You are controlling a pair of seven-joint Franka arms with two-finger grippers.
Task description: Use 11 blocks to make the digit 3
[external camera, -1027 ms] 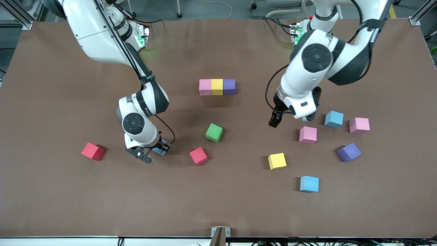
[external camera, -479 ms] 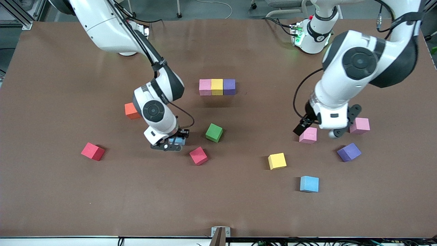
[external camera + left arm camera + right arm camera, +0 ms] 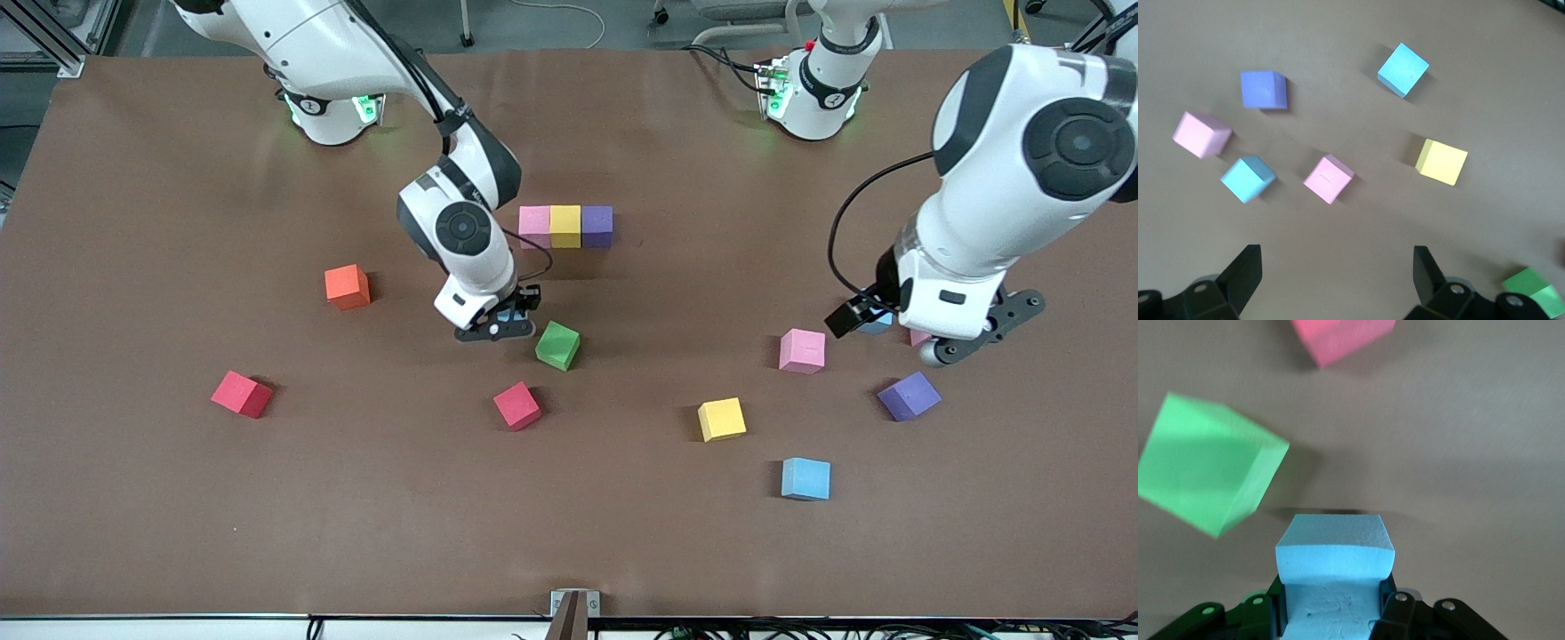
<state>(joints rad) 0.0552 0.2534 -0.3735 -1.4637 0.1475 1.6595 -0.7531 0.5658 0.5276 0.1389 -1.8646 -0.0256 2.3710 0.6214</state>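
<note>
The small light blue foam cube (image 3: 1335, 567) sits squeezed between the two fingers of the right gripper (image 3: 507, 317), which are shut on its sides, and it hangs in the air over the bare table just beside the green foam cube (image 3: 557, 345). It looks soft and very light, with a rough skin that should not slip, so a gentle pinch on two flat sides across the middle is enough; a hard pinch would likely squash it. The start of the digit 3 is a row of three touching cubes, pink (image 3: 534, 226), yellow (image 3: 564, 226) and purple (image 3: 597, 226), farther from the front camera than the green cube. The held cube probably goes next to that row. Loose cubes lie around: an orange one (image 3: 348, 286), two red ones (image 3: 242, 394) (image 3: 516, 405), another yellow one (image 3: 721, 419), two other light blue ones (image 3: 805, 478), two other pink ones (image 3: 802, 350) and another purple one (image 3: 909, 396). The left gripper (image 3: 973, 331) hovers over the cubes at the left arm's end of the brown table (image 3: 178, 498), with its fingers (image 3: 1245, 277) spread wide and nothing between them.
</note>
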